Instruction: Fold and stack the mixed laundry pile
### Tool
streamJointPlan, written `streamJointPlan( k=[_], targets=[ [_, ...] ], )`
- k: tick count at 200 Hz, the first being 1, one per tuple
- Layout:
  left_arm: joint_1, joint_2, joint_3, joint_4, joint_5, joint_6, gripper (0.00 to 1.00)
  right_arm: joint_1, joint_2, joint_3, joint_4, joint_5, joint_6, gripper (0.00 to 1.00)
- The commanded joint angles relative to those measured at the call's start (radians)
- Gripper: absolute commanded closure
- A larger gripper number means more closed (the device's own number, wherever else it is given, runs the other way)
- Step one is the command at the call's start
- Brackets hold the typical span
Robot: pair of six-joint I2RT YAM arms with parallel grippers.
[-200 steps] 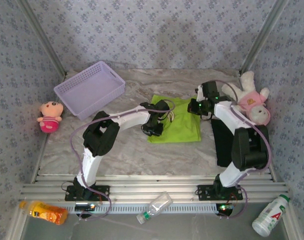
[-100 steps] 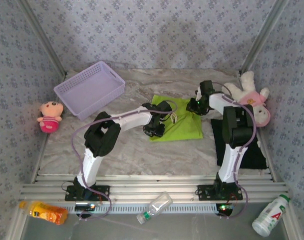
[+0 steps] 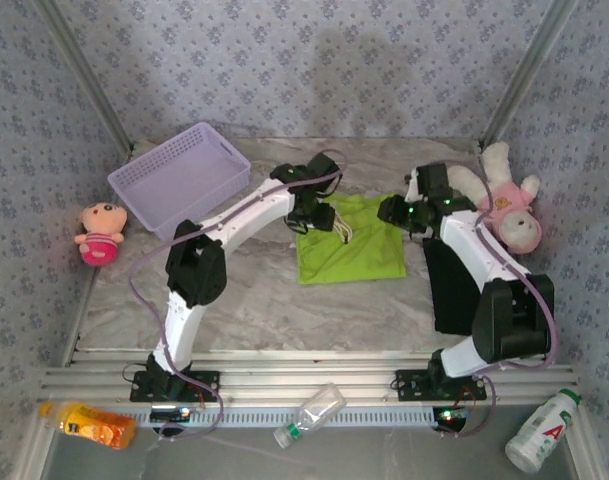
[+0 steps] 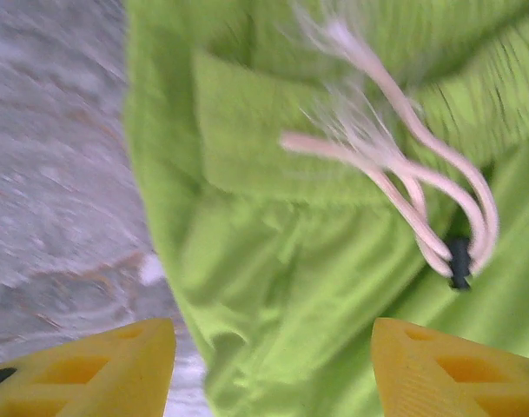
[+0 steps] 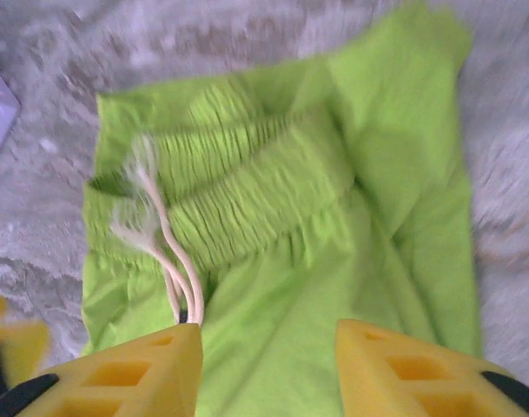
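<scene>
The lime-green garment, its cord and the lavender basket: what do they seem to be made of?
Lime-green garment: thin cloth, slightly shiny, perhaps synthetic; it wrinkles softly and gathers at an elastic band. Cord: pale string, probably braided, with fuzzy, frayed ends. Lavender basket: rigid plastic, matte, with latticed walls.

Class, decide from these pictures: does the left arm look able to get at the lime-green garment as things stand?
Probably yes. The left tool hovers open just above the lime-green garment, near its drawstring, with nothing between them.
</scene>
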Motion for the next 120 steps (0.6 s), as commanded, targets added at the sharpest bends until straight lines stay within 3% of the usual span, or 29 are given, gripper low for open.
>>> streamJointPlan(
  k=[1, 20, 44, 61, 79, 107, 120],
  targets=[
    [0.037, 0.086, 0.052, -0.025, -0.043, 0.069, 0.38, 0.031, 0.057, -0.083, 0.026, -0.023, 0.078, 0.6],
    [0.051, 0.149, 0.104, -0.042, -0.016, 0.088, 0.39, 0.036, 0.107, -0.115, 0.065, -0.033, 0.114, 0.62],
    [0.052, 0.203, 0.118, -0.017, 0.009, 0.093, 0.45, 0.025, 0.19, -0.124, 0.029, 0.026, 0.161, 0.75],
    [0.055, 0.259, 0.159, -0.059, -0.019, 0.083, 0.53, 0.01, 0.212, -0.139, 0.003, 0.073, 0.183, 0.75],
    [0.062, 0.324, 0.222, -0.129, -0.071, 0.067, 0.55, -0.005, 0.216, -0.162, -0.002, 0.084, 0.187, 0.75],
    [0.101, 0.384, 0.312, -0.224, -0.075, 0.029, 0.55, -0.013, 0.195, -0.169, 0.003, 0.047, 0.17, 0.66],
    [0.11, 0.356, 0.32, -0.221, -0.051, 0.026, 0.51, -0.008, 0.15, -0.15, 0.0, 0.033, 0.14, 0.53]
  ],
)
